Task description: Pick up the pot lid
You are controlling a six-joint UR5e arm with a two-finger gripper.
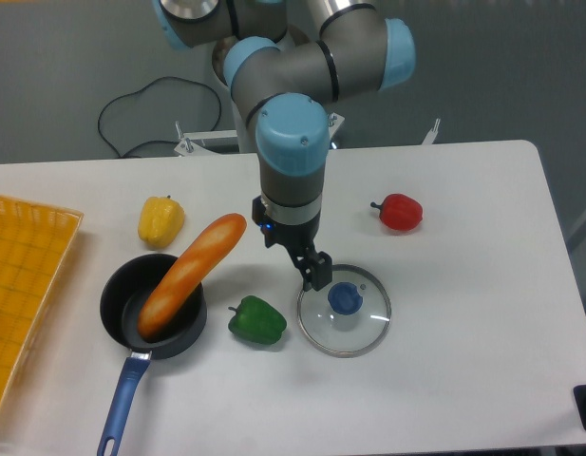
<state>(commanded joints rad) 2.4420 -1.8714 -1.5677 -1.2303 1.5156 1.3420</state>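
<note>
The glass pot lid (367, 319) lies flat on the white tabletop (473, 285), a bit right of the middle. It has a blue knob (346, 300) on top. The robot's hand (317, 275) points down at the lid's left edge, just beside the knob. Its dark fingers look bunched as one shape, but they are spread open. I cannot tell if they touch the lid.

A green pepper (256, 321) sits just left of the lid. Farther left is a black pot (185, 332) with a blue handle (122, 394) and a long bread loaf (192, 274) leaning inside it. A yellow pepper (160, 220) sits behind the pot and a red pepper (400, 212) behind the lid. A yellow basket (27, 294) is at the far left.
</note>
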